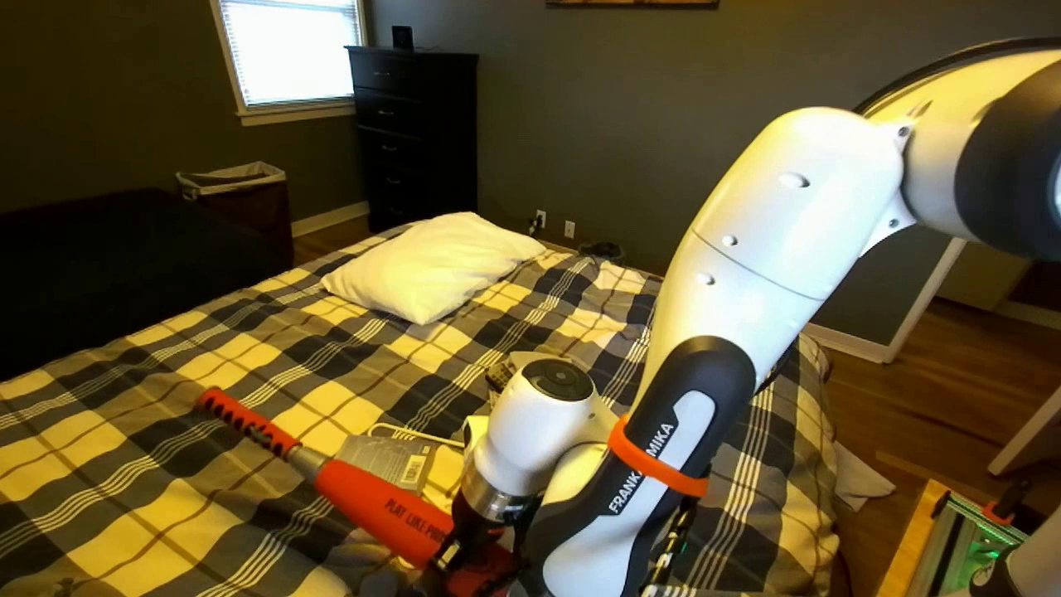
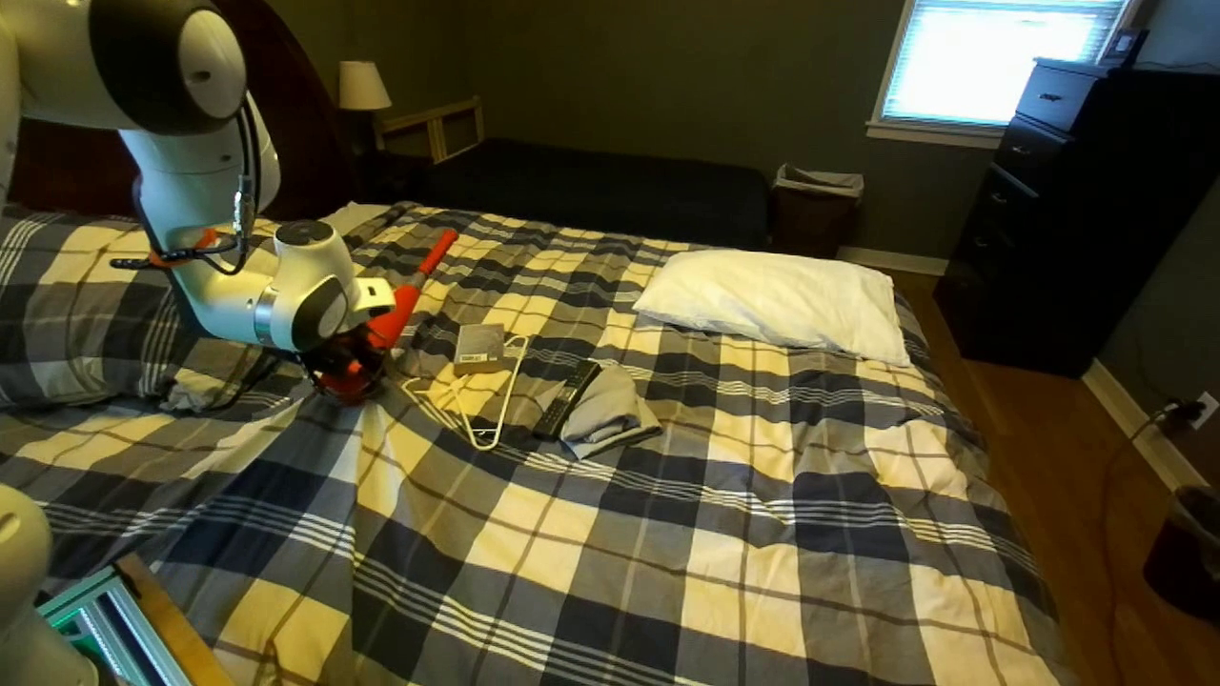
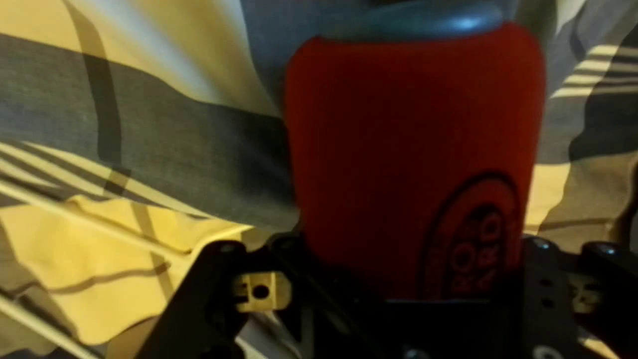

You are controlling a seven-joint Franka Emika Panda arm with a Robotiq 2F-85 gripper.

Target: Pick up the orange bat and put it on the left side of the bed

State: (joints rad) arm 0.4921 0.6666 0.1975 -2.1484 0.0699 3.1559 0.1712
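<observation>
One end effector (image 3: 412, 244) clasps the orange bat (image 3: 413, 149) off-centre; in lifting, leverage from the handle (image 1: 250, 424) could twist it loose

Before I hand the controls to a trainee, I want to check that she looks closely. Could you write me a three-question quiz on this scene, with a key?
1. True or false: the gripper is at the thick part of the orange bat, not at its handle.
2. On the bed, what bunched-up thing lies right beside the remote?
3. The band round the robot arm is: A white, B black, C orange.

Key: 1 true; 2 a grey cloth; 3 C.
</observation>
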